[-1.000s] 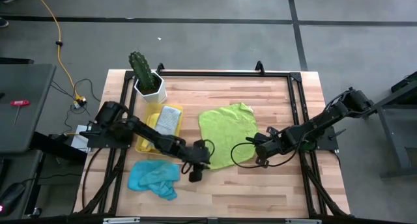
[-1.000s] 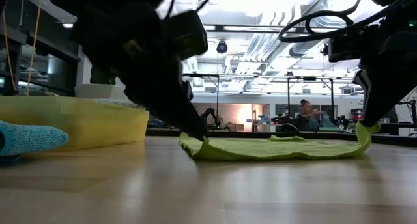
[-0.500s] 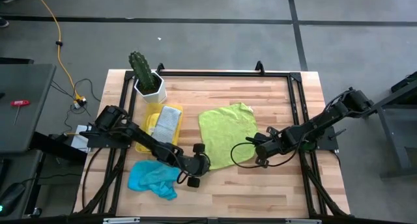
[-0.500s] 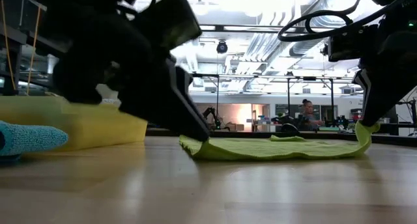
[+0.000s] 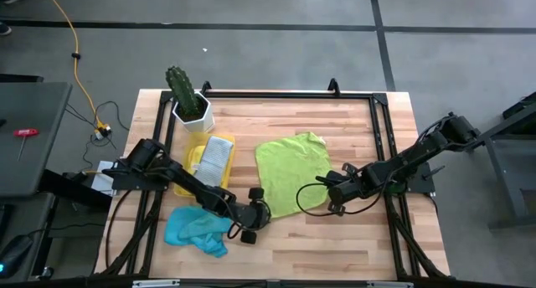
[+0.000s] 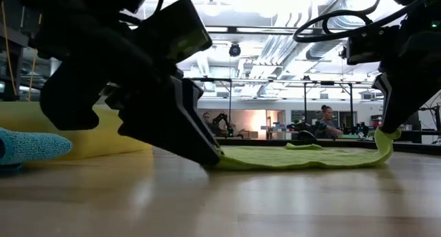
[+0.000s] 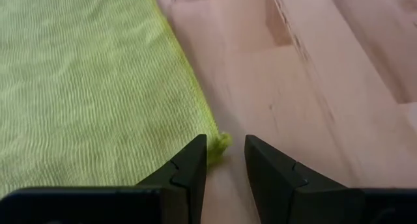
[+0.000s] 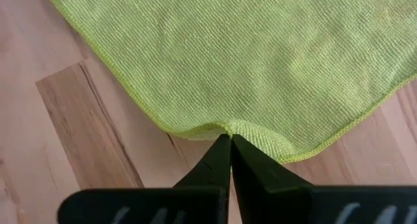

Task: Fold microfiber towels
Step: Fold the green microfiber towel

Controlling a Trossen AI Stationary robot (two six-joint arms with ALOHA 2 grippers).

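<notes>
Right gripper (image 8: 229, 140) was pinched on one near corner of my lime towel (image 5: 291, 171), left gripper (image 7: 225, 160) sat open at the other, nothing folded yet, blue towel (image 5: 197, 228) waiting.

Low view: left arm (image 6: 117, 78) blocks the lime green towel's (image 6: 303, 156) near corner and part of the yellow tray (image 6: 17, 120). Blue towel (image 6: 27, 146) cut off at frame edge
</notes>
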